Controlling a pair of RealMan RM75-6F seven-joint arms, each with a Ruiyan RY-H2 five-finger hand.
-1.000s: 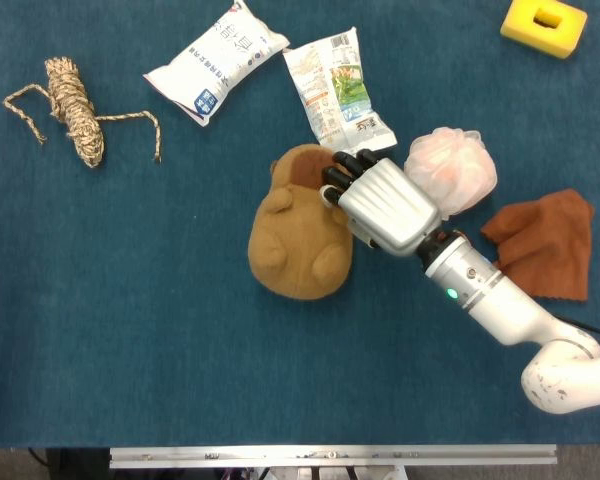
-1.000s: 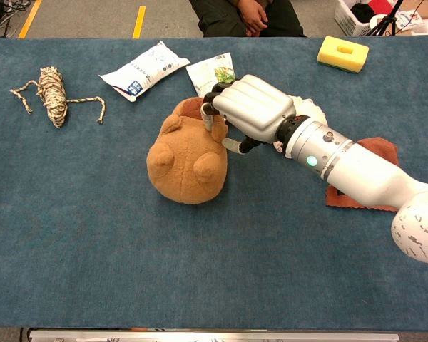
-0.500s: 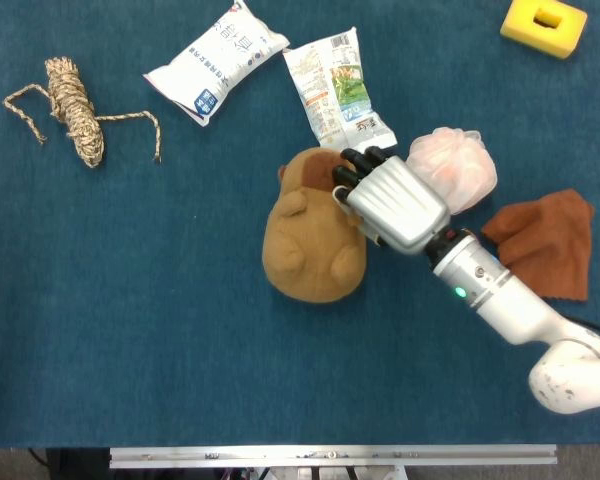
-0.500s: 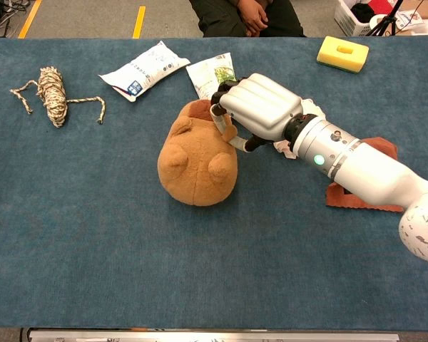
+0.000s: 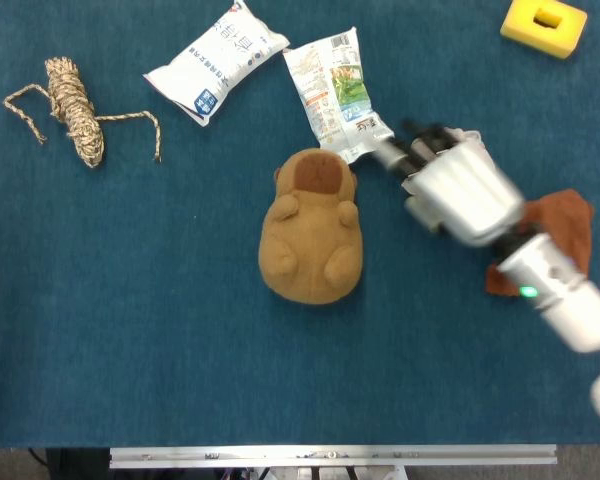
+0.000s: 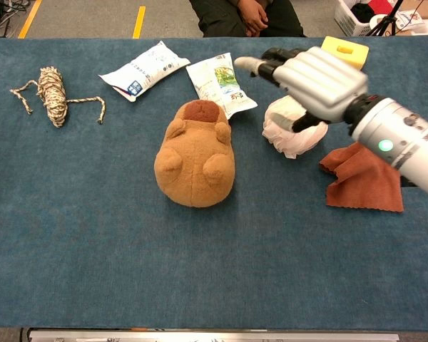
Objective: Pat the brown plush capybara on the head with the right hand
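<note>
Chest view shows the brown plush capybara [image 6: 195, 162] lying mid-table on the blue cloth [image 6: 93, 235], its head [image 6: 200, 114] toward the far edge. Beyond and to its right, the right hand [image 6: 310, 78] hangs raised, clear of the toy, fingers [image 6: 253, 65] stretched out and empty. Judged a withdrawal after patting; it is moving away from the head.

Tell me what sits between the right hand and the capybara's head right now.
Mostly bare blue tablecloth. In the head view, only the green snack packet's lower corner reaches toward the gap between the right hand and the capybara; the hand holds nothing.
</note>
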